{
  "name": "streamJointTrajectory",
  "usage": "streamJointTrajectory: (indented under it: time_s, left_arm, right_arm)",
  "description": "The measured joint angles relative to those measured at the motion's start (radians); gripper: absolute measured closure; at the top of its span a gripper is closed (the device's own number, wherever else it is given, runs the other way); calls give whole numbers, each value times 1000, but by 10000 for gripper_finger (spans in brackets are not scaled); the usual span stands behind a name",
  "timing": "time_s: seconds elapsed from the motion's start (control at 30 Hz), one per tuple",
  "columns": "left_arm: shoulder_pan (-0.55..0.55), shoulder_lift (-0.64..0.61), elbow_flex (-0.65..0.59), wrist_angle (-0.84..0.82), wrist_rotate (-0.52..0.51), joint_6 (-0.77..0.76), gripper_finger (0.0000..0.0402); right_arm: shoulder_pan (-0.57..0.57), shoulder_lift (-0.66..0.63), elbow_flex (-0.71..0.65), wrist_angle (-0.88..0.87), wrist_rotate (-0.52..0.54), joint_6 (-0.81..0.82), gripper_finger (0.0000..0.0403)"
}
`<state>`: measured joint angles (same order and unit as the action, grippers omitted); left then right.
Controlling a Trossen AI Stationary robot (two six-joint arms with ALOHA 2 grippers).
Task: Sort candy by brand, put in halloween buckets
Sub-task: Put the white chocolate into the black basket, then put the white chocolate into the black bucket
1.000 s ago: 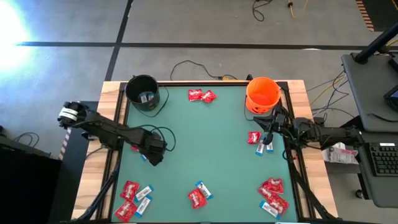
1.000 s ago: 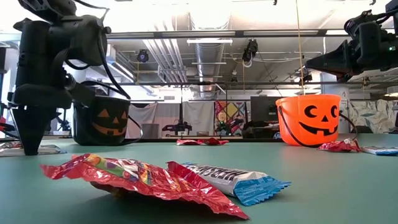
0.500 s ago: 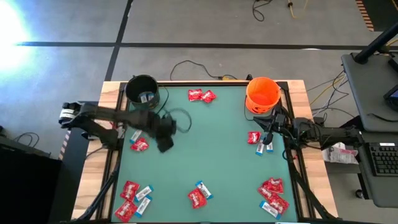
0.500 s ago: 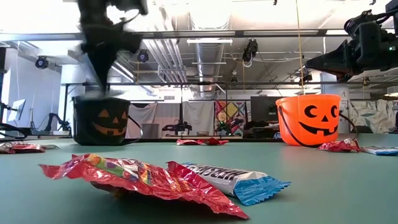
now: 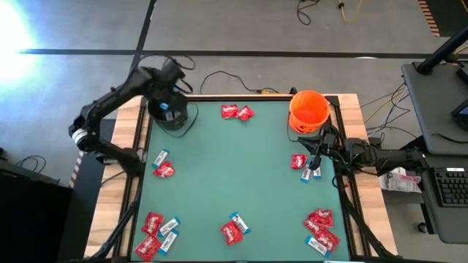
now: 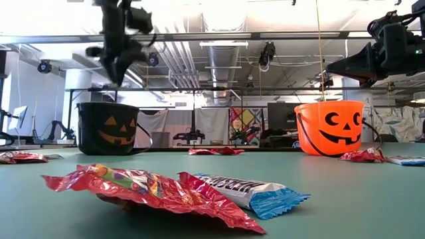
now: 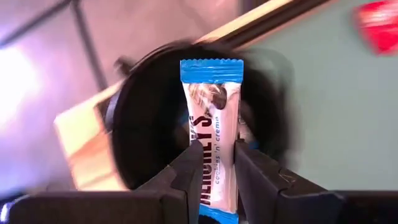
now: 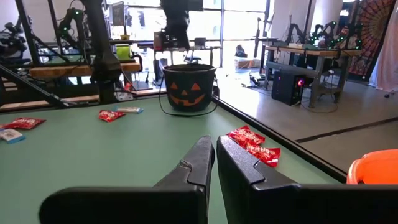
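Step in hand: delivery of one white-and-blue bar [image 7: 211, 134], pinched lengthwise by the left end effector [image 7: 214, 163], directly above the mouth of the black bucket [image 5: 168, 109]. Next move: release over the opening, clear of the rim. Right end effector [image 8: 216, 152] clenched on nothing, parked beside the orange bucket [image 5: 308, 111], far across the tabletop [image 5: 234, 172] from the black bucket. Count: two buckets; roughly a dozen red packets and about seven loose bars, overlaps preventing certainty.
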<state>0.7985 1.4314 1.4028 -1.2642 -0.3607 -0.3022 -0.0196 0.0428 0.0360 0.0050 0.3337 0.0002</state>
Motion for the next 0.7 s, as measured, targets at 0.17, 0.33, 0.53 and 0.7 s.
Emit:
streamJointTrajectory:
  time_s: [0.17,0.33,0.53,0.7]
  left_arm:
    - [115,64,-77,17,57,27,328]
    - [138,135,-144,40,64,53,328]
    - [138,178,-161,49,64,61,328]
    - [111,129,-108,15,105,79,328]
  right_arm:
    - [0,0,0,0,0,0,385]
    - [0,0,0,0,0,0,385]
    - [0,0,0,0,0,0,385]
    - [0,0,0,0,0,0,385]
